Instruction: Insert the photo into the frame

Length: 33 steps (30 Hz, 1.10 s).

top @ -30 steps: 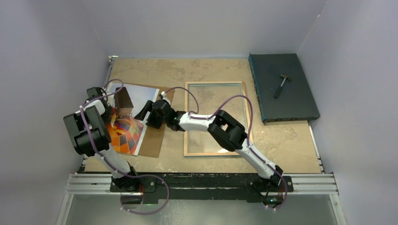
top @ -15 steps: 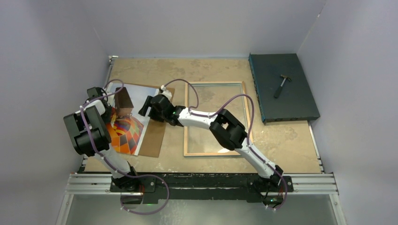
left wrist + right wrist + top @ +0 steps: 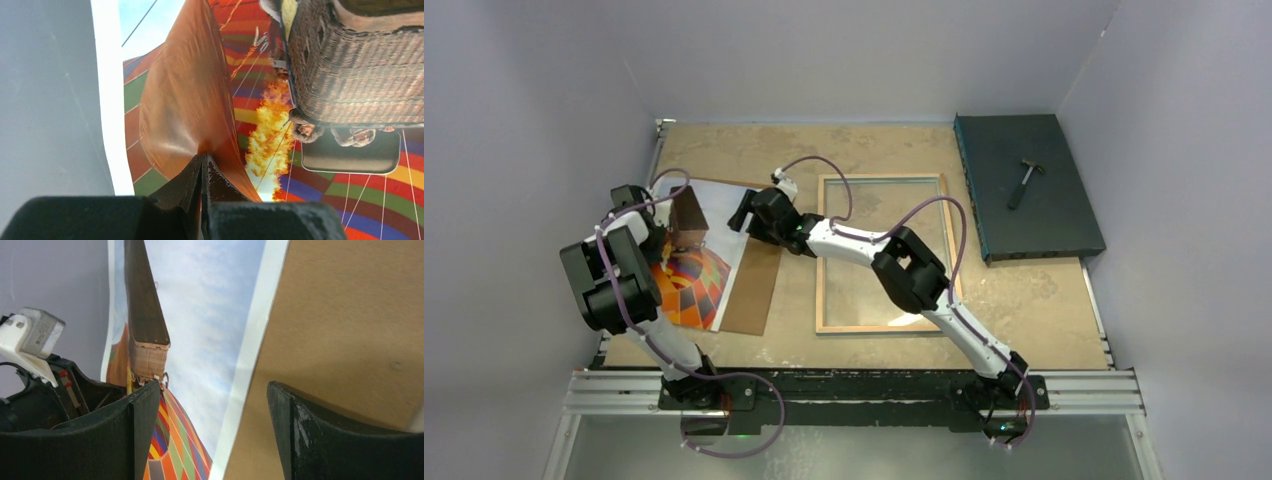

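The photo (image 3: 694,290) lies picture-up at the table's left edge, on a brown board (image 3: 759,290) that shows along its right side. The left gripper (image 3: 202,162) has its fingers pressed together on the flat print. The right gripper (image 3: 215,390) hangs spread above the photo's right border and the board. The frame (image 3: 882,179) lies flat mid-table, pale wood up, just right of the board, with the right arm (image 3: 864,245) crossing its left rail. A teal slab (image 3: 1044,225) with a hammer (image 3: 1026,180) sits in the far right corner.
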Each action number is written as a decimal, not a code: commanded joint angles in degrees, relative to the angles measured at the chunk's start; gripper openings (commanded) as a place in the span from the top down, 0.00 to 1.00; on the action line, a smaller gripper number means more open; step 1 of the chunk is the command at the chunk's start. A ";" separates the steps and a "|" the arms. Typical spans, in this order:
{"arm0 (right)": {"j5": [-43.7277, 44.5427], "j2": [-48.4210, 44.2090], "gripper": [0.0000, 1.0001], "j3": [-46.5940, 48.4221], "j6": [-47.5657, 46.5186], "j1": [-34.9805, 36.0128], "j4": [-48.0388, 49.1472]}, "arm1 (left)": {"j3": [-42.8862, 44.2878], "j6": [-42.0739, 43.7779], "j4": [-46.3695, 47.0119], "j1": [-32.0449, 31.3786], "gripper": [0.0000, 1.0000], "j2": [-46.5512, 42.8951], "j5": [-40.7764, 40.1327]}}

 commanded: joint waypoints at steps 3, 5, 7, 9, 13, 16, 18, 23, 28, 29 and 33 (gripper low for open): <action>-1.61 5.09 0.19 5.04 -0.46 0.28 -1.73 | 1.70 -2.88 -11.85 -2.56 1.00 -0.54 11.23; -2.06 4.06 0.19 3.52 -0.38 0.28 -1.93 | 5.39 -3.30 -13.79 -2.72 1.00 -1.72 10.84; -3.04 2.30 0.19 0.24 0.01 0.21 -1.20 | 9.29 -3.53 -14.45 -2.67 1.00 -2.42 8.03; -2.75 0.57 0.19 -2.51 -0.06 0.09 0.08 | 12.52 -3.59 -13.29 -2.63 0.99 -2.48 4.09; -2.67 -2.11 0.19 -7.14 -0.29 0.09 0.85 | 17.52 -4.26 -13.09 -2.55 0.91 -1.01 0.23; -2.56 -3.94 0.19 -10.72 -0.30 0.15 1.00 | 16.33 -3.57 -9.96 -2.49 0.86 -1.39 -4.62; -1.90 -5.31 0.19 -12.62 -0.32 0.16 1.66 | 13.51 -1.67 -5.22 -2.18 0.83 -1.79 -10.21; -2.87 -6.41 0.19 -14.36 -0.65 0.12 0.88 | 8.62 3.93 5.97 0.00 0.83 0.11 -20.08; -3.43 -7.24 0.19 -16.15 -1.27 0.06 2.82 | 7.53 5.17 11.76 0.84 0.85 5.35 -23.85; -3.64 -7.29 0.19 -16.01 -1.50 0.07 2.93 | 7.70 5.15 11.90 1.05 0.85 6.17 -23.95; -4.20 -7.63 0.19 -16.45 -2.04 0.06 3.67 | 7.55 5.33 10.77 2.24 0.88 8.13 -23.03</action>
